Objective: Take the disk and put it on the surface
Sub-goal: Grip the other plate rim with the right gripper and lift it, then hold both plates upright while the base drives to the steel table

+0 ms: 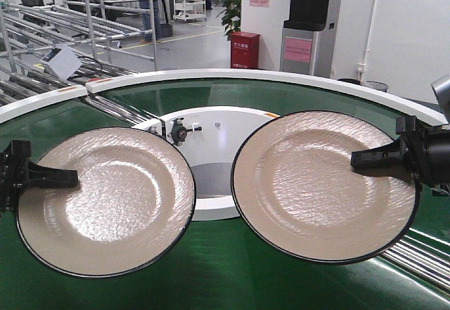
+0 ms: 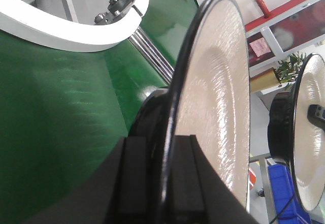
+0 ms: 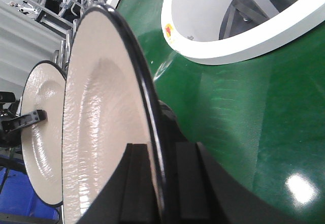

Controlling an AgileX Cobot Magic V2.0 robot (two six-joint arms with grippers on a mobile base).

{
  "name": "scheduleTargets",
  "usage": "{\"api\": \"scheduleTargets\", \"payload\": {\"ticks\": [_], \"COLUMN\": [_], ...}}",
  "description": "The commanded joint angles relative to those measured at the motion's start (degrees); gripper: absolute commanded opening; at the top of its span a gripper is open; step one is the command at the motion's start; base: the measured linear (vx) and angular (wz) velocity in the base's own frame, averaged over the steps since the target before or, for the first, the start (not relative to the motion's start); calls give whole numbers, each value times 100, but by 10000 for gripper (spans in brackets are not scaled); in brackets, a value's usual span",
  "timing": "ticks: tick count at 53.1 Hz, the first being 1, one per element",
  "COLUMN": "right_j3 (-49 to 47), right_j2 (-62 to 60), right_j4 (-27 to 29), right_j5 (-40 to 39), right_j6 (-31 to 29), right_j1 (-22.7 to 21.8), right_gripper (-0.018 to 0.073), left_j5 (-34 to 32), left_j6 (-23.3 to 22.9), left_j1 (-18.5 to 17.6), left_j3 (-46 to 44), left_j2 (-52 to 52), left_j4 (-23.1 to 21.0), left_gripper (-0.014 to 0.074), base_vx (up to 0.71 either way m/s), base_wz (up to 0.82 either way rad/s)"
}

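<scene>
I am watching both arms at once, and each one is carrying a plate. The left tool (image 1: 69,178) is clenching the left-hand rim of the left disk (image 1: 105,201), a cream plate with a thin black edge. In the left wrist view its two black fingers (image 2: 133,183) are pinching that rim, one on each face. The right tool (image 1: 360,158) is doing the same to the right disk (image 1: 316,183), biting its right-hand rim. The right wrist view is showing its fingers (image 3: 189,183) closed on the edge, with the rim running between them.

Both disks are held up, steeply tilted, over the green conveyor belt (image 1: 211,275), side by side and just apart. Their rims are nearly meeting in front of the white inner ring (image 1: 211,214). The right disk is sitting a little higher in the front picture and is covering part of that ring on its left side. Its lower right edge is coming close to the metal rails (image 1: 422,257) at the belt's outer edge. Neither underside is touching the belt.

Behind the belt a red box (image 1: 245,50) is standing on the floor beside a grey dispenser (image 1: 307,25).
</scene>
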Motion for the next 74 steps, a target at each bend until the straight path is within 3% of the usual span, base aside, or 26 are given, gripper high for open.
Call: {"api": "scheduleTargets", "payload": {"ticks": [1, 39, 74], "right_j3": [-177, -177, -177], "right_j2": [-303, -303, -303], "right_j4": [726, 726, 726], "right_j5": [9, 7, 14], "right_j6": [46, 46, 46], "right_j1": [-21, -21, -21], "right_gripper": [-9, -9, -9], "left_j5": [141, 140, 140], "left_j6": [-90, -90, -90], "left_j1": [-20, -20, -20], "left_j3": [-213, -213, -213], "left_j2": [-295, -295, -295], "left_j4": [-790, -796, -796], "left_gripper": [-6, -6, -6], "base_vx": [0, -1, -13], "base_wz": [0, -4, -50]}}
